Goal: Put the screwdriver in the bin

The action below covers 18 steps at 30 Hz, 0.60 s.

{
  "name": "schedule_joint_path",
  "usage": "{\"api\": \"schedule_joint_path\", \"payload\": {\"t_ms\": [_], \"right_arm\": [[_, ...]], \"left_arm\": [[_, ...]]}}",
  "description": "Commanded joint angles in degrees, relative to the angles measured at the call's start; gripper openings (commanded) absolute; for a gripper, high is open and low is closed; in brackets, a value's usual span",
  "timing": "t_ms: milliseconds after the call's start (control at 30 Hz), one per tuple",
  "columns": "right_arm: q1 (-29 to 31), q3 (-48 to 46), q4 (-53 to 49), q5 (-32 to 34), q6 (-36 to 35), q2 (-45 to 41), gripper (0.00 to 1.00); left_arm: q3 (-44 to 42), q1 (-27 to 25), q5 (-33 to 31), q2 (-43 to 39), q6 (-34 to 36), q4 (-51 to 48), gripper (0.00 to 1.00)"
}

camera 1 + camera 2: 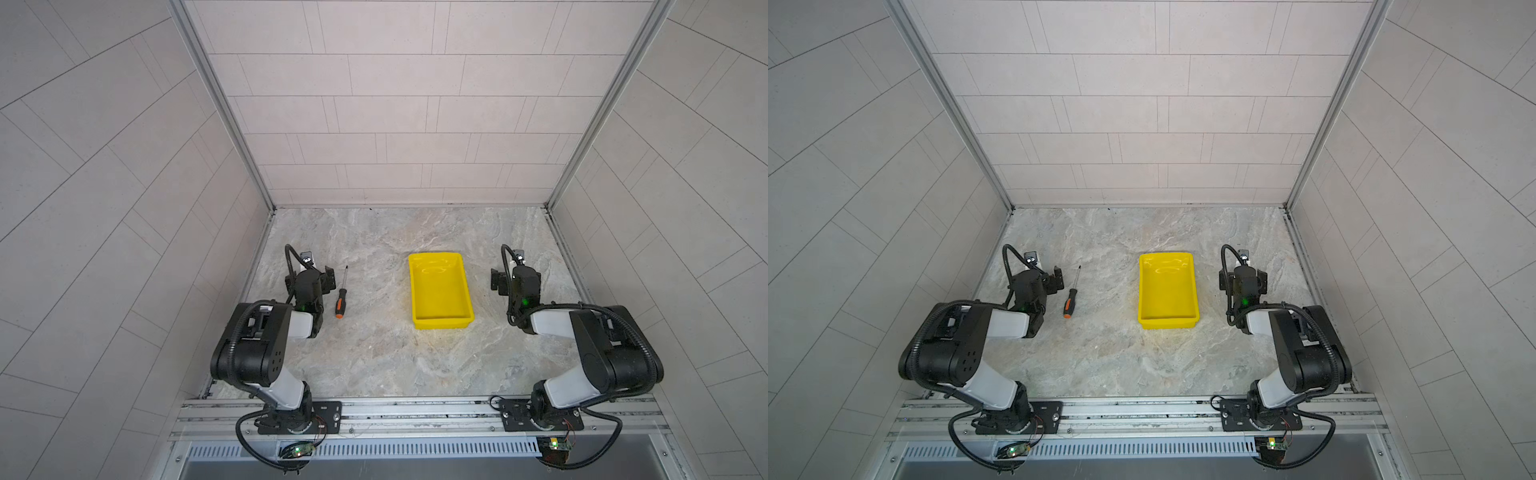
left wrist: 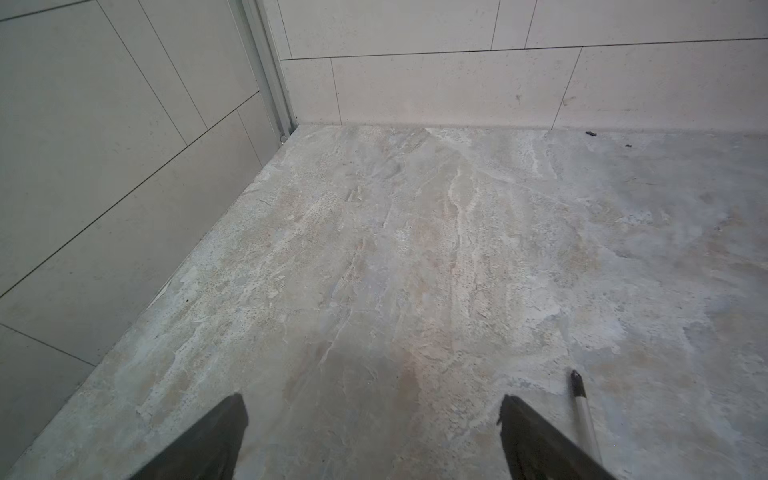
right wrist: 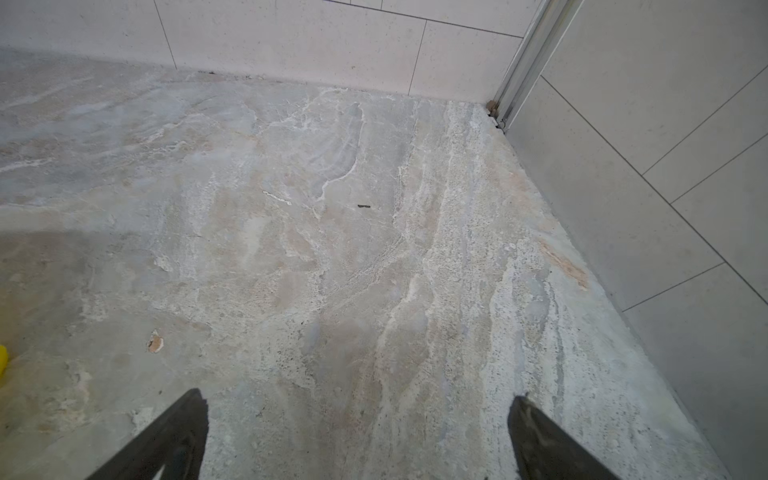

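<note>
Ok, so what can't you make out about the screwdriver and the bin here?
- Tip type of the screwdriver: too small in both top views, blurred in the left wrist view.
- Its handle: cut off at the left wrist view's edge.
- The bin: only a yellow sliver shows at the right wrist view's edge.

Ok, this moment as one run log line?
small black-and-orange screwdriver: on table | shallow yellow plastic bin: empty | left claw: open | right claw: open

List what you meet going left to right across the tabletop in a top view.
left gripper → screwdriver → bin → right gripper
</note>
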Motion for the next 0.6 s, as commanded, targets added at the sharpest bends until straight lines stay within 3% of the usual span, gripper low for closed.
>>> {"api": "schedule_joint_path", "payload": {"t_ms": [0, 567], "right_arm": [[-0.1, 0.0, 0.9, 0.7, -0.2, -0.3, 1.00], [-0.1, 0.0, 0.9, 0.8, -0.2, -0.3, 1.00]], "left_arm": [[0.7, 0.0, 0.1, 0.2, 0.2, 0.3, 1.00], [-0.8, 0.0, -2.2, -0.1, -0.6, 2.5, 1.00]]}}
